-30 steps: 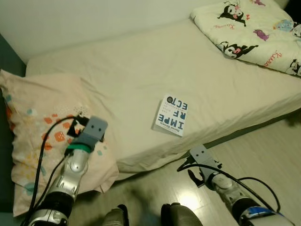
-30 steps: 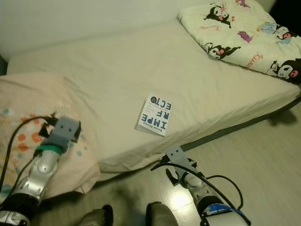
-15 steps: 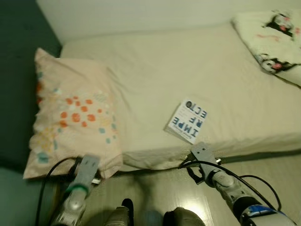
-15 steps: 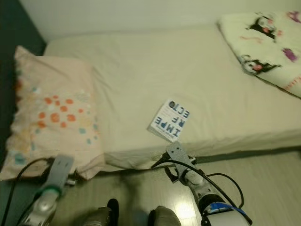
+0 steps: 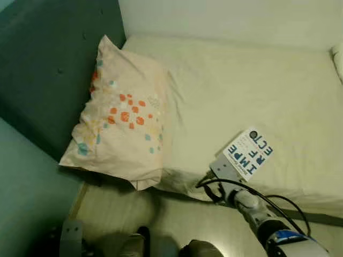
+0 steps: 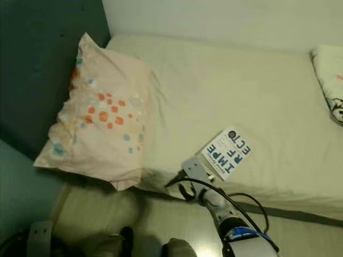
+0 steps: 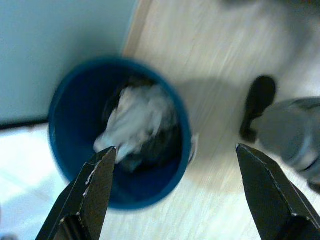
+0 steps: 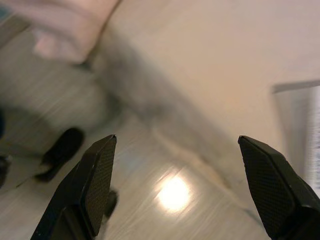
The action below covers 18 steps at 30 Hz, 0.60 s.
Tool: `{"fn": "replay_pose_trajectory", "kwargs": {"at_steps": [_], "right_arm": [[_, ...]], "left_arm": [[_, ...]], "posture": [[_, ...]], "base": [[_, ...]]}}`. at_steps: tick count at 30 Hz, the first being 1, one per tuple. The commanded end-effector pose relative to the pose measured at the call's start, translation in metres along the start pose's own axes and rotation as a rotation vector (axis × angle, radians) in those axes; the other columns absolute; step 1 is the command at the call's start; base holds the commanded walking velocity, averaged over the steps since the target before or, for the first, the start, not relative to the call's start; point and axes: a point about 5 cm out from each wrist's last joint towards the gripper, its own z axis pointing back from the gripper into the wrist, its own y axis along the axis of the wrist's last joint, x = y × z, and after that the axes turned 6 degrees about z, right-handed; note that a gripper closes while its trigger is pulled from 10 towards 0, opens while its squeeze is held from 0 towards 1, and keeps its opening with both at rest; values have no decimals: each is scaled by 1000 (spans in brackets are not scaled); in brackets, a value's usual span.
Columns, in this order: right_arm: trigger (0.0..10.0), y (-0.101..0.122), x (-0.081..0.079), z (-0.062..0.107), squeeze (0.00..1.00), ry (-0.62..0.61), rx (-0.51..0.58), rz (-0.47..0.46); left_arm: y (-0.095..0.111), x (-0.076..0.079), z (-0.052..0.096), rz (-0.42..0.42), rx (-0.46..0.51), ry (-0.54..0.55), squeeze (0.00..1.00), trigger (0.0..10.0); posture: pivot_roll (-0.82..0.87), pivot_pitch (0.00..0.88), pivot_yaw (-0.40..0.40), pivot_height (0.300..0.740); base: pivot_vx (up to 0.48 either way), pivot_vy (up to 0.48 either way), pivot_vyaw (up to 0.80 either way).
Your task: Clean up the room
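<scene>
A peach pillow [image 5: 123, 115] with orange and teal spots lies at the head of the cream mattress [image 5: 225, 91], leaning on the dark headboard. A white book [image 5: 248, 153] with blue lettering rests near the mattress's front edge. My right gripper [image 8: 175, 142] is open and empty, at about mattress height at the bed edge below the book. My left arm [image 5: 70, 238] hangs low at the left. Its gripper [image 7: 175, 152] is open and empty above a blue bin [image 7: 65, 150] that holds crumpled white stuff [image 7: 135, 120].
A dark teal headboard [image 5: 53, 69] and a paler wall close off the left side. Pale wood floor [image 5: 118, 209] runs between the bed and my feet [image 7: 260, 105]. The corner of a patterned quilt [image 6: 329, 80] shows at the far right of the mattress.
The whole view has swung left, so the headboard now shows and the quilt has slid off to the right. My left arm has dropped from over the pillow to low beside me.
</scene>
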Motion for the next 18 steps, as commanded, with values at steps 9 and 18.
{"fn": "replay_pose_trajectory", "kwargs": {"at_steps": [9, 18], "right_arm": [[10000, -3, 1, 1, 0, 16, -14, -10], [10000, 3, 3, -1, 0, 7, 0, -9]], "left_arm": [[-23, -3, 6, 64, -101, -16, 0, 10000], [-12, 4, 2, 103, -70, -51, 0, 10000]], "posture": [[-73, 69, 51, 740], [-75, 61, 48, 740]], "base": [[0, 0, 788], [0, 0, 788]]}}
